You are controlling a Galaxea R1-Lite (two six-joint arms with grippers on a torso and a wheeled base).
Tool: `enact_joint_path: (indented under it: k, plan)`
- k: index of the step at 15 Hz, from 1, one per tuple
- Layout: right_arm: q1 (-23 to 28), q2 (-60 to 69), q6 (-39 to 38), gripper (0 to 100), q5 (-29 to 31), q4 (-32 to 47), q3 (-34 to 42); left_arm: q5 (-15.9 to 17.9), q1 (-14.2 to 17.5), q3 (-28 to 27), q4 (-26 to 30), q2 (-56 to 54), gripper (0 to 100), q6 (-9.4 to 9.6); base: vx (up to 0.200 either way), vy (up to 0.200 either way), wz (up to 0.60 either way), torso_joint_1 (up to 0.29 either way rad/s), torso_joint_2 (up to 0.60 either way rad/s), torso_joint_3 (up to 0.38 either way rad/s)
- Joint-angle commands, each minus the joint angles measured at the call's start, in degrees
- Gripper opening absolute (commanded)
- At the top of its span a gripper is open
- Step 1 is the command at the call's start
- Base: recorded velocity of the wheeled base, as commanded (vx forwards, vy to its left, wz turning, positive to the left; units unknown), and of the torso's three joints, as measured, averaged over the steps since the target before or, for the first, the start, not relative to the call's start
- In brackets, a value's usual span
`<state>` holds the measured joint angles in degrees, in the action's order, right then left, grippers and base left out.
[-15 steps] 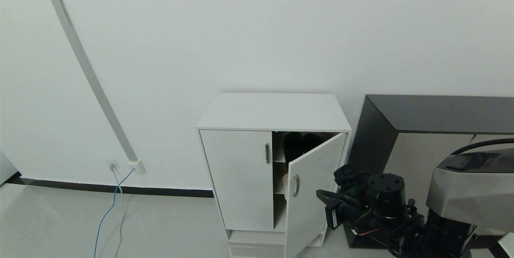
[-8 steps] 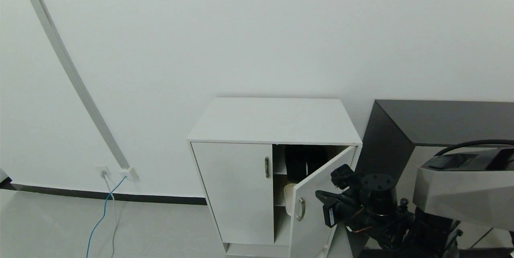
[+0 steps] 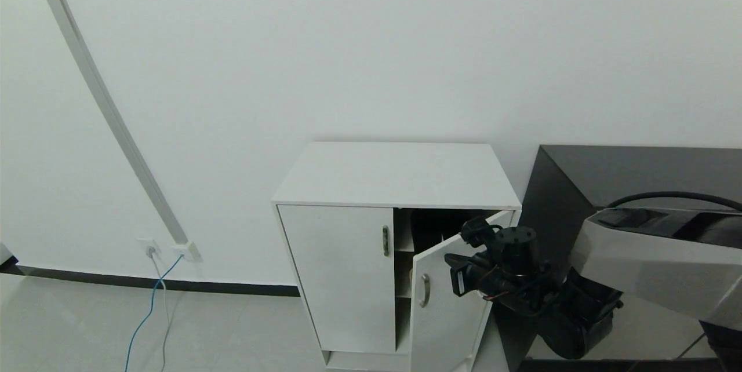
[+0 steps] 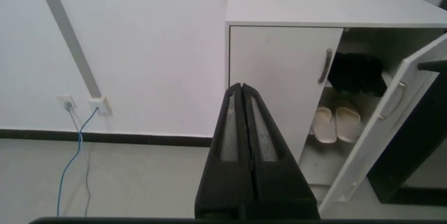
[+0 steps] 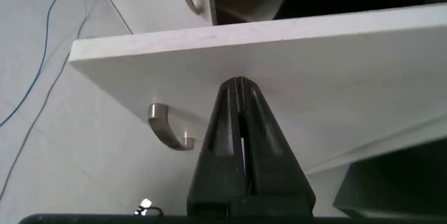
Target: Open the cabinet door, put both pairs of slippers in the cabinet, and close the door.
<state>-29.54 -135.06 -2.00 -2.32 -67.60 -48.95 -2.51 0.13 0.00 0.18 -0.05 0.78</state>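
Note:
The white cabinet (image 3: 394,175) stands against the wall with its left door (image 3: 342,273) closed and its right door (image 3: 446,308) ajar. My right gripper (image 5: 241,83) is shut, its tips resting on the right door's outer face (image 5: 314,56), above the handle (image 5: 170,130). A black pair of slippers (image 4: 356,70) lies on the upper shelf, and a light pair of slippers (image 4: 336,123) on the shelf below. My left gripper (image 4: 242,88) is shut and empty, held in the air well short of the cabinet (image 4: 328,8).
A dark low unit (image 3: 579,175) stands right beside the cabinet. A cable duct (image 3: 104,99) runs down the wall to sockets (image 3: 153,247), with a blue cable (image 3: 145,320) trailing over the floor. Open floor lies to the cabinet's left.
The camera shifted during the first half second. Since then my right arm has moved left against the right door, which has swung a little further toward closed.

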Motion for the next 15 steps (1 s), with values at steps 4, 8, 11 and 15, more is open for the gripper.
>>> enact_joint_path:
  k: [4, 8, 11, 15]
  plan:
    - [1.8, -4.9, 0.0, 0, 0.0, 3.9, -10.4, 0.1, 0.0, 0.0, 0.0, 0.0, 0, 0.01, 0.000, 0.000, 0.00, 0.000, 0.00, 0.000]
    - [2.7, -6.4, -0.1, 0, 0.0, 4.0, -13.4, 0.1, 0.0, 0.0, 0.0, 0.0, 0, 0.01, 0.000, 0.000, 0.00, 0.000, 0.00, 0.000]
    - [4.6, -7.8, -0.1, 0, 0.0, 4.1, -16.0, 0.0, 0.0, 0.0, 0.0, 0.0, 0, 0.01, 0.000, 0.000, 0.00, 0.000, 0.00, 0.000]
    - [5.1, -8.8, -0.2, 0, 0.1, 8.4, -20.9, 0.1, 0.0, 0.0, 0.0, 0.0, 0, 0.01, 0.000, 0.000, 0.00, 0.000, 0.00, 0.000]
